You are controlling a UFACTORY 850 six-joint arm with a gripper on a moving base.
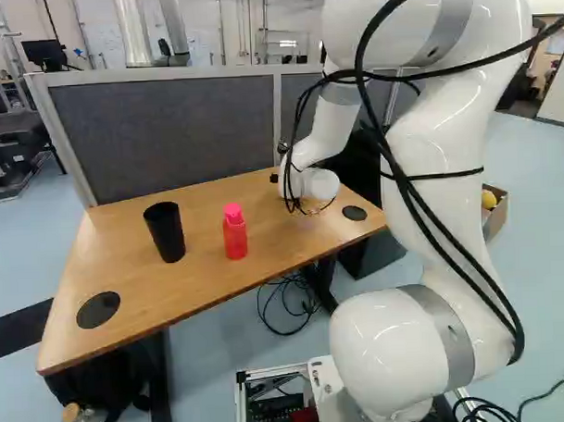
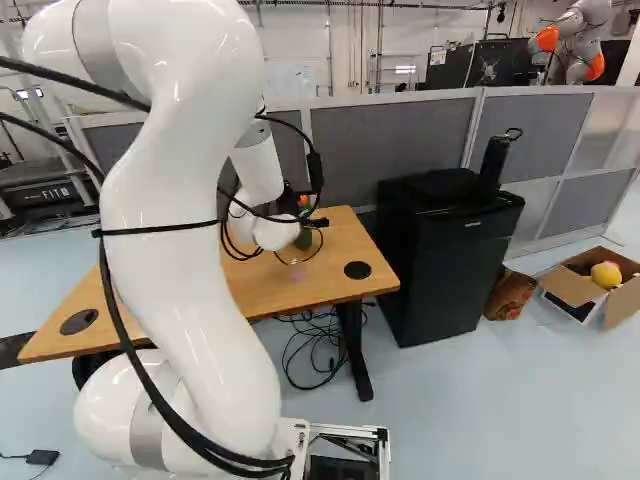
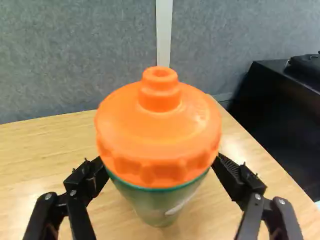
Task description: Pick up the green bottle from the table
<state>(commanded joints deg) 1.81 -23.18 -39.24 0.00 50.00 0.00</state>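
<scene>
The black two-fingered claw point(image 3: 159, 169), spread to bottle width, pinches the green, orange-lidded bottle point(image 3: 159, 150), near the middle of the right base view; gripping high by the lid risks swing or slip on lifting.

- Pale lettering point(image 2: 47, 194) on dark equipment point(image 2: 22, 184), left edge of the right base view.
- Small print point(image 2: 475, 224), illegible, on the black cabinet point(image 2: 440, 280), right of centre.
</scene>
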